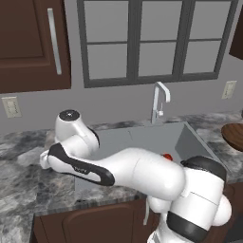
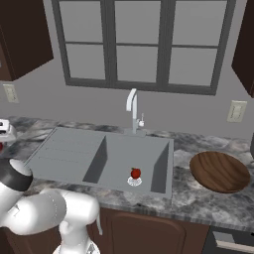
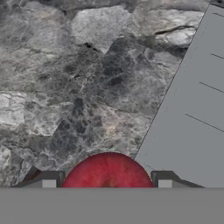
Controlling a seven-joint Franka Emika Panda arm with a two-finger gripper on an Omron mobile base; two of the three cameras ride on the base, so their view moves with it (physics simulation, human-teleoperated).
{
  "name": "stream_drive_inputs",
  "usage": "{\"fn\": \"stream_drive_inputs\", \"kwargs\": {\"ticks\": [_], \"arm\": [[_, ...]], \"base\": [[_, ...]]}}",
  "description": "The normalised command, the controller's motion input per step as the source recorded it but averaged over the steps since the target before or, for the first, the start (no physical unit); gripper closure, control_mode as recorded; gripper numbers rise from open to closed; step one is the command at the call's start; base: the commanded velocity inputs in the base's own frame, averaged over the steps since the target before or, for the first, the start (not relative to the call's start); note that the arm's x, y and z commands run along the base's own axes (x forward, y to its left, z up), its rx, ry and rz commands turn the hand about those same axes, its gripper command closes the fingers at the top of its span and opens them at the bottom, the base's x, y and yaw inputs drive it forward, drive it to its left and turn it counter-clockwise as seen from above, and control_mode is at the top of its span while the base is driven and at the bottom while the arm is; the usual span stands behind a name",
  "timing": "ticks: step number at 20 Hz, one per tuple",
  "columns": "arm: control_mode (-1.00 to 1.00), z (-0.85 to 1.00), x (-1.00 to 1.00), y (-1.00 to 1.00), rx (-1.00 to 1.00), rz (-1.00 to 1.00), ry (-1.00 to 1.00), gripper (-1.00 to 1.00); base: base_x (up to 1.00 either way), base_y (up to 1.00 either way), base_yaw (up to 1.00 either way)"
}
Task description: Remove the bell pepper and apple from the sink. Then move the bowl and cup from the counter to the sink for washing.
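I hold the round pinkish-red apple (image 3: 108, 171) between my jaws, set wide around it, above the dark grey marbled worktop (image 3: 74, 87) beside the sink. It is firm, smooth, light; gripping its middle is safest.

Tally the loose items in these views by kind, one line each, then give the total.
Red fruits: 2, the apple at the tool, the bell pepper in the sink
Wooden bowl: 1
Total: 3
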Motion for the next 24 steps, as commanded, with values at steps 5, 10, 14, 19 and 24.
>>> {"fn": "stream_drive_inputs", "kwargs": {"ticks": [5,10,14,19,24], "arm": [[-1.0,-0.23,0.27,0.29,0.04,0.0,0.11,1.0],[-1.0,-0.24,0.25,0.32,0.0,0.0,0.07,1.0],[-1.0,-0.22,0.22,0.27,-0.01,0.0,0.06,1.0],[-1.0,-0.21,0.16,0.23,-0.02,0.0,0.0,1.0],[-1.0,-0.26,0.15,0.22,-0.06,0.0,0.0,1.0]], "base": [[0.0,0.0,0.0],[0.0,0.0,0.0],[0.0,0.0,0.0],[0.0,0.0,0.0],[0.0,0.0,0.0]]}}
